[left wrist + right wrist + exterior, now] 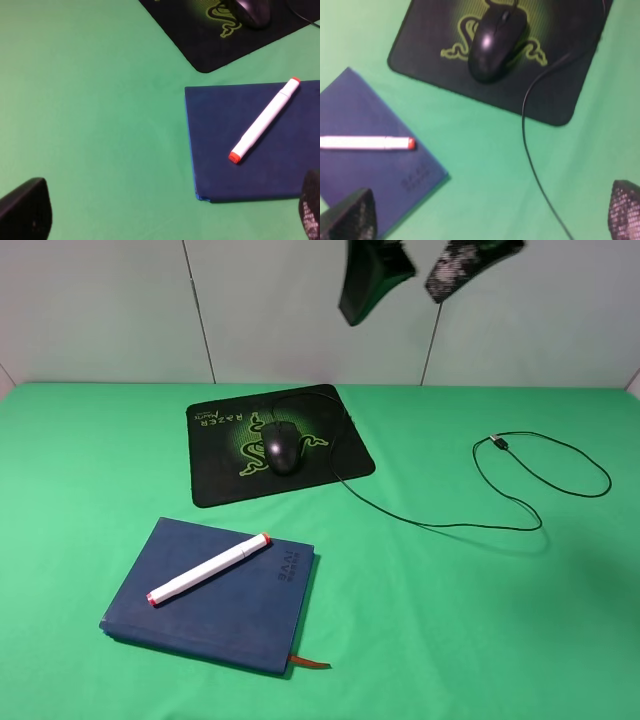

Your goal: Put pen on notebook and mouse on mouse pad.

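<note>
The white pen (210, 569) with orange-red tips lies diagonally on the dark blue notebook (230, 620) at the table's front left. The black mouse (283, 447) rests on the black mouse pad (215, 475) with its green snake logo, further back. In the left wrist view, my left gripper (167, 220) is open, high above green cloth beside the notebook (225, 175) and pen (265, 120). In the right wrist view, my right gripper (487, 220) is open, high above the cloth between the mouse pad (555, 95), mouse (495, 42) and notebook (360, 110). Both grippers hold nothing.
The mouse's thin black cable (540, 480) loops across the green cloth at the right and ends in a USB plug (497, 442). Two dark gripper fingers (372, 280) hang at the top edge of the exterior view. A white wall stands behind the table.
</note>
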`<state>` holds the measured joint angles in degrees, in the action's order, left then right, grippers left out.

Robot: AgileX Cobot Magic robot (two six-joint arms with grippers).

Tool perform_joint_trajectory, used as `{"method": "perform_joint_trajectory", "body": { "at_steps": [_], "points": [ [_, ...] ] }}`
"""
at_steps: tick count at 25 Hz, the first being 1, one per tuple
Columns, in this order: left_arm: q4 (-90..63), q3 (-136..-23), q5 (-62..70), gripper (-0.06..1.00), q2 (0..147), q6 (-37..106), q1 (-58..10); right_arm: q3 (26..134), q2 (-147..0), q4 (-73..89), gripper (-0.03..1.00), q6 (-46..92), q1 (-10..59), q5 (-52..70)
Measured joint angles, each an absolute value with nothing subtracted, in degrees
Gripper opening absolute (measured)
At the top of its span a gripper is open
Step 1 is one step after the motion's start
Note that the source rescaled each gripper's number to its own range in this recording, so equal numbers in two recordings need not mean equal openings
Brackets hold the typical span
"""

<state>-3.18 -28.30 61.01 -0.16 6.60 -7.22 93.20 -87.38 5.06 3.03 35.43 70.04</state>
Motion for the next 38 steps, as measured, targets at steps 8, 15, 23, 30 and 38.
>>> {"method": "perform_joint_trajectory", "body": {
  "at_steps": [8,15,23,30,38],
  "points": [
    [-3.2,-28.3,61.0,1.0,-0.2,6.6,-7.2,77.3,-70.4,5.1,1.0,2.6,35.4,70.2],
    [-3.2,-28.3,61.0,1.0,-0.2,6.6,-7.2,61.5,-56.1,5.1,1.0,2.6,35.4,70.2],
    [-3.2,-28.3,61.0,1.0,-0.2,6.6,-7.2,48.2,-39.3,5.0,1.0,2.6,32.9,70.3],
    [-3.2,-28.3,61.0,1.0,-0.2,6.6,-7.2,41.2,-25.5,4.8,1.0,2.6,19.0,68.3],
    [-3.2,-28.3,61.0,1.0,-0.2,6.6,-7.2,35.6,-12.4,4.8,1.0,2.7,7.1,61.7]
  ]
}}
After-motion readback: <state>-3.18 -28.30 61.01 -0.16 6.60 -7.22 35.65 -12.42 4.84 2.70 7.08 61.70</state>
